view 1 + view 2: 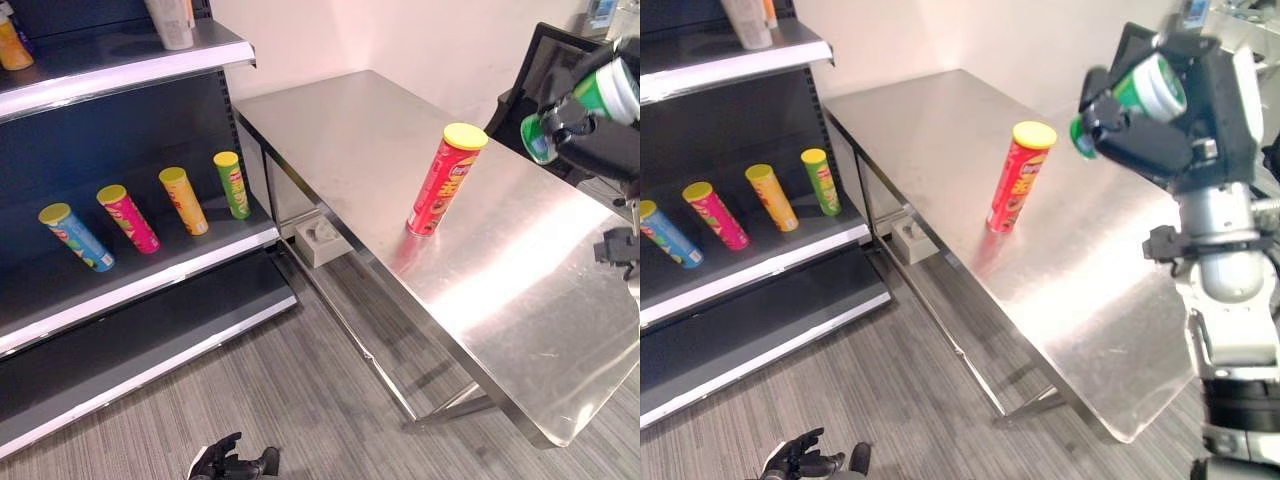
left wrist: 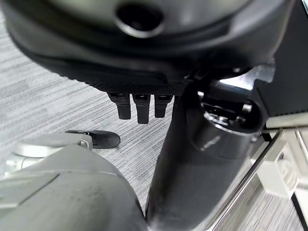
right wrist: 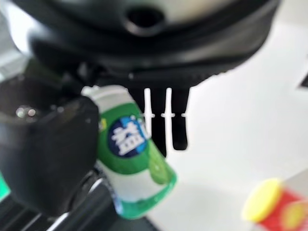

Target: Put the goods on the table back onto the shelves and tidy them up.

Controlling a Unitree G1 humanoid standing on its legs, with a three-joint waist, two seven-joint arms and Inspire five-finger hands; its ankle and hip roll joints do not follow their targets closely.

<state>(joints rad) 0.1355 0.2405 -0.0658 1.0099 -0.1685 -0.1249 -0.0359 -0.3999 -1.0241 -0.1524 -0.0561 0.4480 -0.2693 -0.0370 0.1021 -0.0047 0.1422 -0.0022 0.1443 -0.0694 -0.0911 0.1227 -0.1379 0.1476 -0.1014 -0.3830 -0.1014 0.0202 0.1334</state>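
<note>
Steel table (image 1: 520, 290) with a glossy top, set against a pale wall; grey striped floor (image 1: 260, 400) below; dark shelf unit (image 1: 150, 275) to the left. On the middle shelf four tubes in a row, all upright: blue tube (image 1: 76, 237), pink tube (image 1: 128, 218), orange tube (image 1: 183, 200), green tube (image 1: 232, 185). Red tube (image 1: 446, 179) with a yellow lid stands upright near the table's middle. Green-and-white bottle (image 1: 1145, 92) held above the table's far right part, long axis tilted, white end toward the camera. Right hand (image 1: 1150, 135) raised, thumb and fingers clamped round the bottle. Left hand (image 1: 805, 460) hangs low over the floor, fingers loosely spread, holding nothing.
</note>
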